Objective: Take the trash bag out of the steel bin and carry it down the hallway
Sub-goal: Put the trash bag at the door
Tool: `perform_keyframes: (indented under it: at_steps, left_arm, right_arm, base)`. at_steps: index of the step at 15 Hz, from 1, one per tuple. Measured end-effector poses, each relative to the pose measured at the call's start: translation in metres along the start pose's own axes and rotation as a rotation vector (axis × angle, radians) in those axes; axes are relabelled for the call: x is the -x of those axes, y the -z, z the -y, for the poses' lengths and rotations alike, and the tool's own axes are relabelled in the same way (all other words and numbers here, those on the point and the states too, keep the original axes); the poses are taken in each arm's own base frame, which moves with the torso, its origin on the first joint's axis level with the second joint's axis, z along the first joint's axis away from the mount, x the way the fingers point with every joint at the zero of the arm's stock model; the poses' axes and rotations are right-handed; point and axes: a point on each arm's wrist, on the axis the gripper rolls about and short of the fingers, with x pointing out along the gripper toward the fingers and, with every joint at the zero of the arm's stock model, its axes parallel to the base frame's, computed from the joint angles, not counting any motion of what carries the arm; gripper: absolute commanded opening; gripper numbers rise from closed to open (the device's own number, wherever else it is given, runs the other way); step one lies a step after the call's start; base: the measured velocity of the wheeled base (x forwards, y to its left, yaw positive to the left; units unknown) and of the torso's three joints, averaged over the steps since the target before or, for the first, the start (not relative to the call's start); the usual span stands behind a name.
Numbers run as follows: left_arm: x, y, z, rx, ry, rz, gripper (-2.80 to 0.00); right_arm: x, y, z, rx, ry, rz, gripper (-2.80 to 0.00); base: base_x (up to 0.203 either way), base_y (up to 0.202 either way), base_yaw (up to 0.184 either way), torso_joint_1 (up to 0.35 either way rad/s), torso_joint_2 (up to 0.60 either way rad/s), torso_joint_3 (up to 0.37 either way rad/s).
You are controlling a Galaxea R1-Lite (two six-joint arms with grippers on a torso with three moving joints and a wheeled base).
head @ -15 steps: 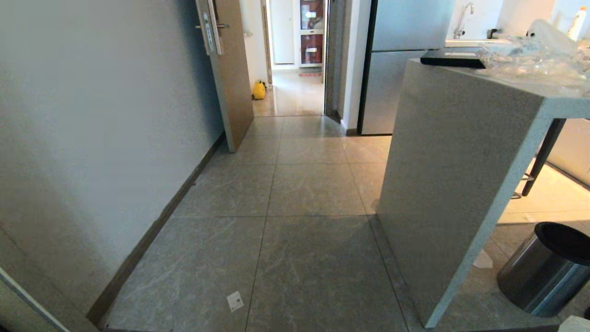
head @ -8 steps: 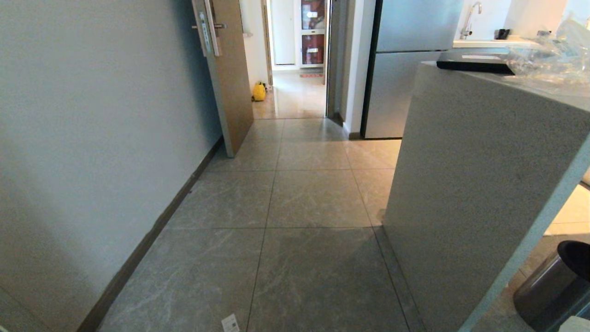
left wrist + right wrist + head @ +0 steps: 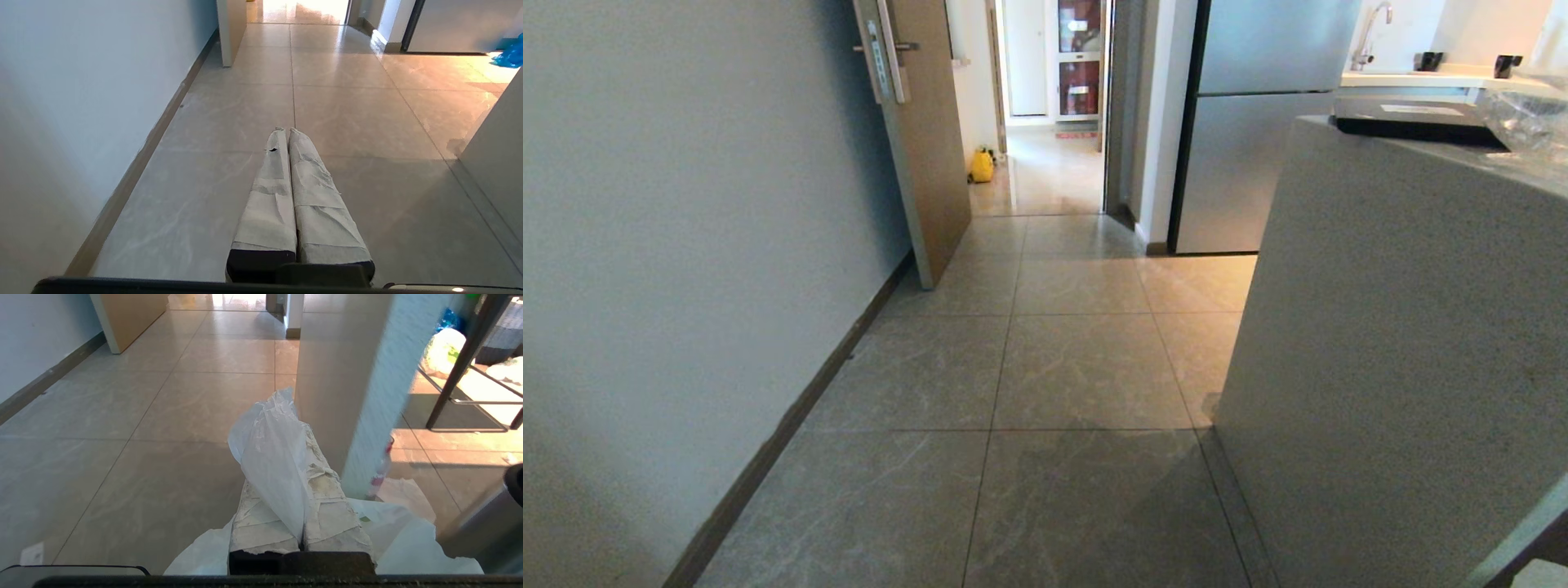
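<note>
The trash bag is thin white plastic, pinched between the taped fingers of my right gripper, which is shut on it. The rest of the bag hangs below the gripper and spreads out beneath it. The steel bin stands blurred on the floor just beside that gripper, its black rim showing; it is out of the head view. My left gripper is shut on nothing, held level over the hallway floor. Neither arm shows in the head view.
A grey stone counter stands close on the right, with clear plastic wrap on top. A wall runs along the left. Ahead are an open wooden door, a steel fridge and a yellow bag beyond the doorway.
The whole head view has shifted, so the camera has moved. The steel bin has slid out at the lower right, the paper scrap on the floor has gone, and the counter fills more of the right.
</note>
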Motion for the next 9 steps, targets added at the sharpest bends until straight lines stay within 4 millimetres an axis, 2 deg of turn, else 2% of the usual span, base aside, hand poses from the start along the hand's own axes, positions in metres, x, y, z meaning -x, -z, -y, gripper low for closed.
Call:
perform_keyframes:
  at_steps: [9]
  left_arm:
    - [0.0,0.0001,0.0,-0.001,0.0,-0.001,-2.8]
  right_arm:
    - [0.0,0.0,0.0,0.0,0.0,0.0,-2.8]
  base:
    - [0.188,0.0,0.001,0.002,0.0,0.003]
